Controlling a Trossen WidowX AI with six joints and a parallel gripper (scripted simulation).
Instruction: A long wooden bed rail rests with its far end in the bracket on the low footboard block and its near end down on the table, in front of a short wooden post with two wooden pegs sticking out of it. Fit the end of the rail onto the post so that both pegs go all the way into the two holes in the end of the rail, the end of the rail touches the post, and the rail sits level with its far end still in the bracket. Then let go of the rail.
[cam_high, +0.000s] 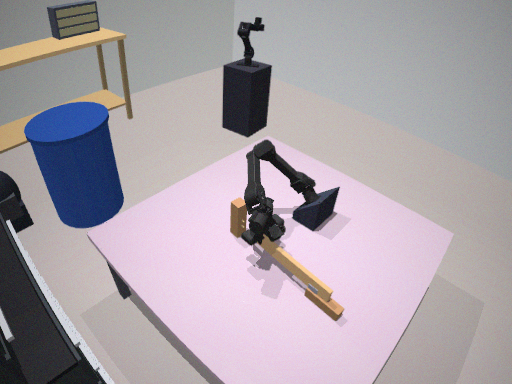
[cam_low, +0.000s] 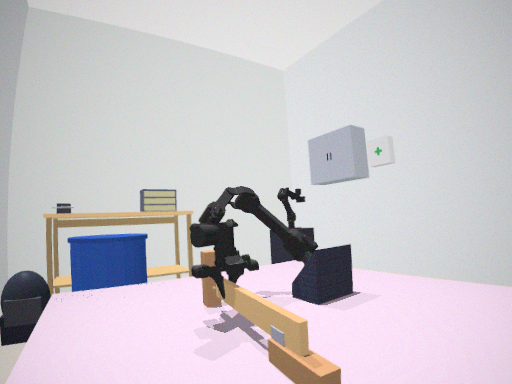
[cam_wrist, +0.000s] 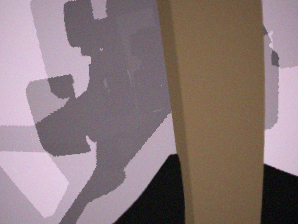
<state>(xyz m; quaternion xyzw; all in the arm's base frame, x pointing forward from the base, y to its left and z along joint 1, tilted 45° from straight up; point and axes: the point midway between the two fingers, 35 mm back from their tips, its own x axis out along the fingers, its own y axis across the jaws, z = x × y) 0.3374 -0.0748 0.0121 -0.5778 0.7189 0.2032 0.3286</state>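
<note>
The long wooden rail (cam_high: 301, 268) (cam_low: 265, 308) (cam_wrist: 220, 100) is raised off the table along its length, its shadow beside it. Its far end stands in the grey bracket (cam_high: 312, 288) (cam_low: 277, 335) on the low footboard block (cam_high: 322, 306) (cam_low: 304, 364). The short wooden post (cam_high: 237, 218) (cam_low: 210, 296) stands upright just beyond the rail's near end; a peg shows on its side facing the rail. My gripper (cam_high: 263, 242) (cam_low: 228, 287) (cam_wrist: 196, 159) points down and is shut on the rail near that end. The gripper hides the rail's end face in the top view, so its exact gap to the pegs cannot be told.
The arm's dark wedge-shaped base (cam_high: 320, 209) (cam_low: 327, 275) stands on the pink table (cam_high: 175, 260) (cam_low: 425, 330), to the right of the post. A blue bin (cam_high: 80, 170) (cam_low: 109, 262) and a wooden shelf bench (cam_high: 110, 36) (cam_low: 115, 215) stand beyond the table.
</note>
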